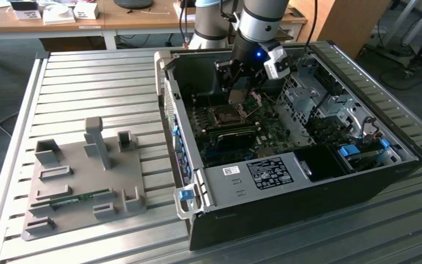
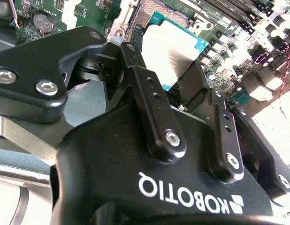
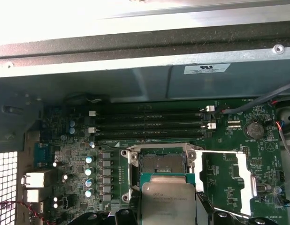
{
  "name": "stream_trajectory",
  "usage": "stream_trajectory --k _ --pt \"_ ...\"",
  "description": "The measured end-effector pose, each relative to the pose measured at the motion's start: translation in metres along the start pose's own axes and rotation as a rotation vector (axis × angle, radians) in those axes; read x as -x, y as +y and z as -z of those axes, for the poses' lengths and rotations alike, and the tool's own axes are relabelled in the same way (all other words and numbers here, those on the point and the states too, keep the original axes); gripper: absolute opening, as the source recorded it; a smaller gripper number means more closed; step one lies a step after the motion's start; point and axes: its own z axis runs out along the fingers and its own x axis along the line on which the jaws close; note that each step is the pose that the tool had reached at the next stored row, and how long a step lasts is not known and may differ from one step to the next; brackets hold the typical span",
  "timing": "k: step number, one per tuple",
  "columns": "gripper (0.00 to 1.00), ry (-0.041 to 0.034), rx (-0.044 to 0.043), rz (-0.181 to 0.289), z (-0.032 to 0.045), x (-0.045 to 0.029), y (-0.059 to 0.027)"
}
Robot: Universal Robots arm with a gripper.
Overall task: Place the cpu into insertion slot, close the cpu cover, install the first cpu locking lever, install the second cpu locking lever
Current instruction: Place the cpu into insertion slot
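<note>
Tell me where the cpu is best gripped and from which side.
By two opposite thin edges, coming from above its top face: the cpu is a thin flat square, so only its edges give purchase. The gripper pinches it that way, one finger on each side, close to the insertion slot.

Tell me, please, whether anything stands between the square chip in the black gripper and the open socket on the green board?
Nothing visible does. The black gripper holds the greyish-gold square cpu close by the dark, silver-rimmed insertion slot, whose bed lies bare. The silvery windowed cpu cover stands open beside it.
</note>
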Motion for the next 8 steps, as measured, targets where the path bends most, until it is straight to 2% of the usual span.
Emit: stream_trajectory --k 5,8 --pt "0.54 -0.0002 0.0003 0.0 -0.0006 0.0 0.0" --pt "0.54 -0.0032 0.0005 0.0 -0.0017 -0.0007 -0.0002"
